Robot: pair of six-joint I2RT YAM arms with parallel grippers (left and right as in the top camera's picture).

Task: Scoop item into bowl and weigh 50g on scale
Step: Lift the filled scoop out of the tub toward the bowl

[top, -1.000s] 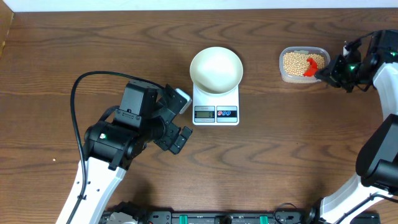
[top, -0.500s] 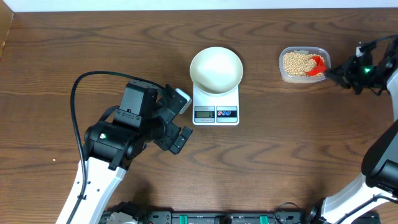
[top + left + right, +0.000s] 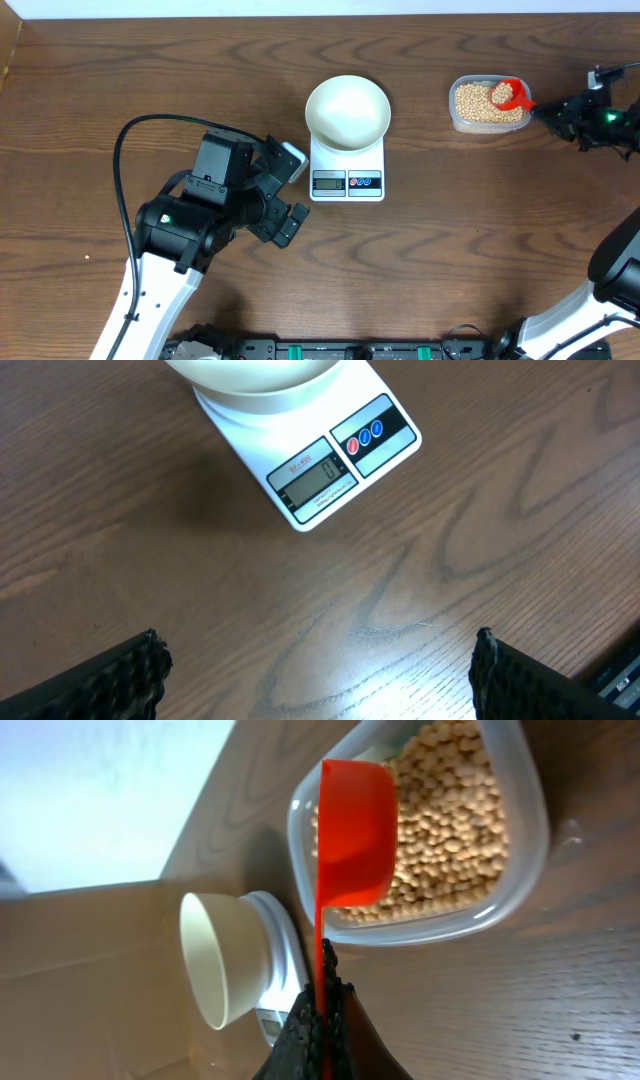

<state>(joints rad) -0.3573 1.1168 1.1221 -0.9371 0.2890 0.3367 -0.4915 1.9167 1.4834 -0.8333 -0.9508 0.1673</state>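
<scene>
The white bowl point(image 3: 347, 111) stands empty on the white scale point(image 3: 347, 172) at the table's middle; both show in the left wrist view, bowl point(image 3: 250, 372) and scale point(image 3: 335, 460). Tan beans point(image 3: 475, 104) fill a clear plastic tub point(image 3: 488, 123) at the back right, also seen in the right wrist view point(image 3: 455, 830). My right gripper point(image 3: 548, 112) is shut on the handle of a red scoop point(image 3: 508, 95), whose cup point(image 3: 355, 830) is held over the tub with beans in it. My left gripper point(image 3: 290, 190) is open and empty, left of the scale.
The table's far edge and a pale wall run along the back. The left arm's black cable loops over the table at the left. Arm bases sit at the front edge.
My right gripper has drawn back to the right and turned the red scoop, which has risen out of the beans and now holds some.
</scene>
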